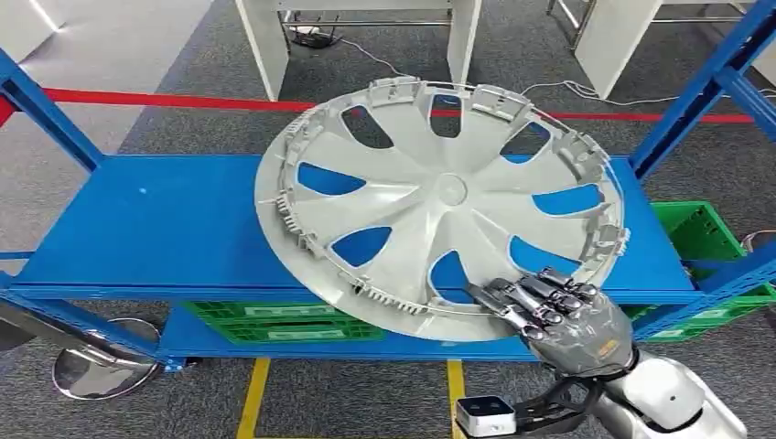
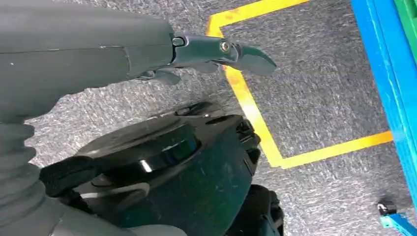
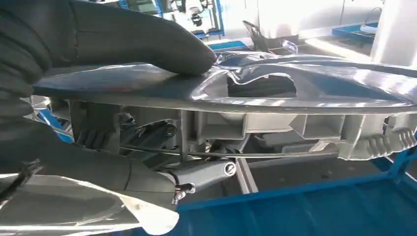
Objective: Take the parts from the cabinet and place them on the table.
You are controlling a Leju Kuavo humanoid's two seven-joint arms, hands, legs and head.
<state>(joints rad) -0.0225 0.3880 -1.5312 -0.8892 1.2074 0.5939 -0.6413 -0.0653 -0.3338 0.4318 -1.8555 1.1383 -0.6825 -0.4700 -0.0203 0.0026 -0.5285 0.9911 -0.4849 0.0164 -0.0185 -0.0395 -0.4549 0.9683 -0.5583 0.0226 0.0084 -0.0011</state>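
A large silver wheel cover (image 1: pixel 439 206) with curved spokes is lifted and tilted above the blue cabinet shelf (image 1: pixel 156 229), inner side up. My right hand (image 1: pixel 554 315) grips its near rim at the lower right. In the right wrist view the thumb (image 3: pixel 142 42) presses on one face of the wheel cover (image 3: pixel 295 88) and the fingers (image 3: pixel 196 172) curl under the other. My left hand (image 2: pixel 216 51) hangs beside my body over the floor, fingers straight and holding nothing.
Blue uprights (image 1: pixel 705 87) frame the shelf on both sides. Green crates (image 1: pixel 284 320) sit on the lower level, with another green crate (image 1: pixel 700 229) at the right. The round silver base of a stool stands on the floor at the left. Yellow floor tape (image 2: pixel 251 105) runs below.
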